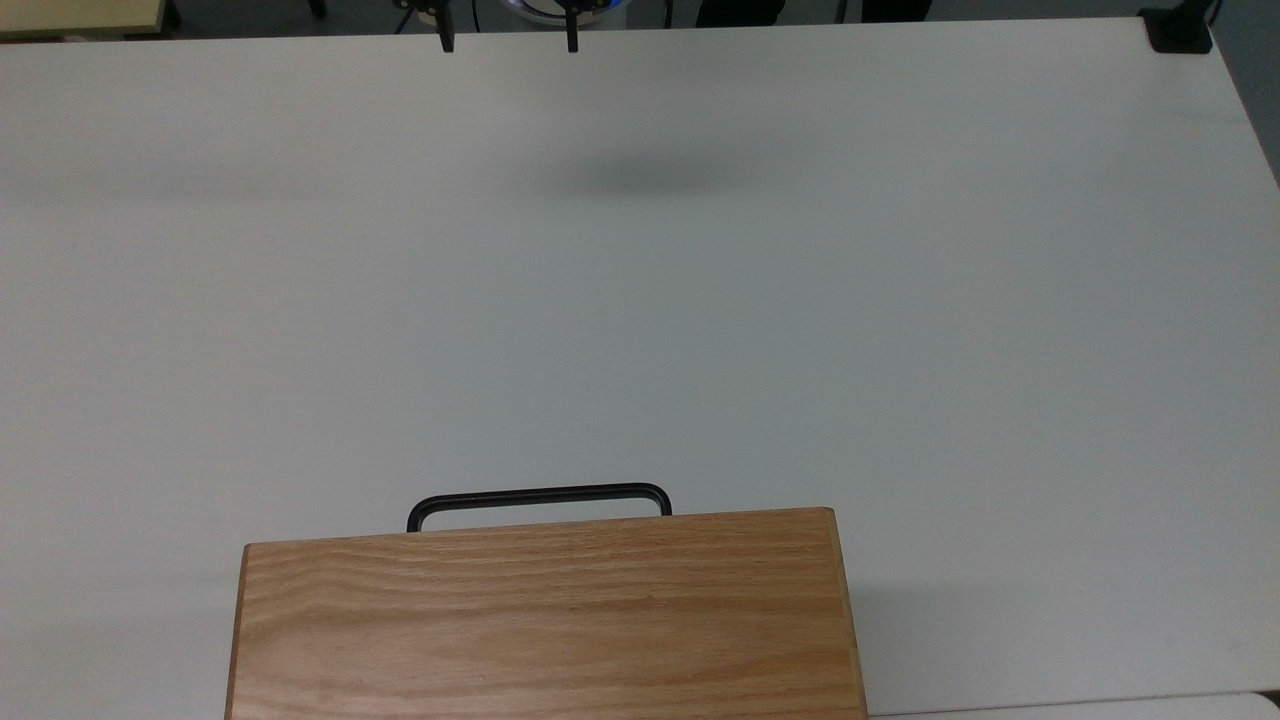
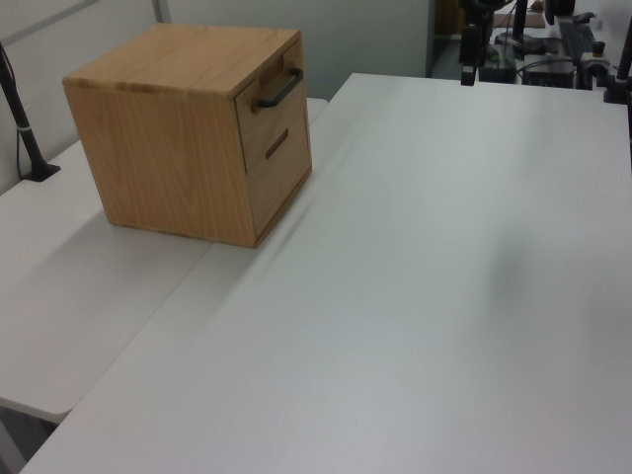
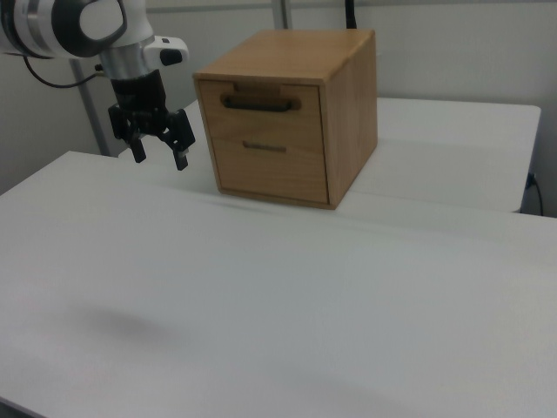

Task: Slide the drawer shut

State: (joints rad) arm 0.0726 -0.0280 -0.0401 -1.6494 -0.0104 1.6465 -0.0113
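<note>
The Panda's gripper [image 3: 158, 158] hangs above the white table [image 3: 261, 296] with fingers spread and nothing between them, well apart from the oak cabinet [image 3: 348, 96], whose top drawer [image 3: 258, 99] sits flush, black bar handle [image 1: 538, 497] facing the arm.

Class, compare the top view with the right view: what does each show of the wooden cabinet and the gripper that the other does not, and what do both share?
The top view alone shows the cabinet's grained top face from directly above. The right view alone shows the cabinet's front: the drawer with its black handle, a lower front with a slot, plus the robot's white arm. Both share the white table, the handle, and the gripper with fingers spread open, apart from the cabinet.
</note>
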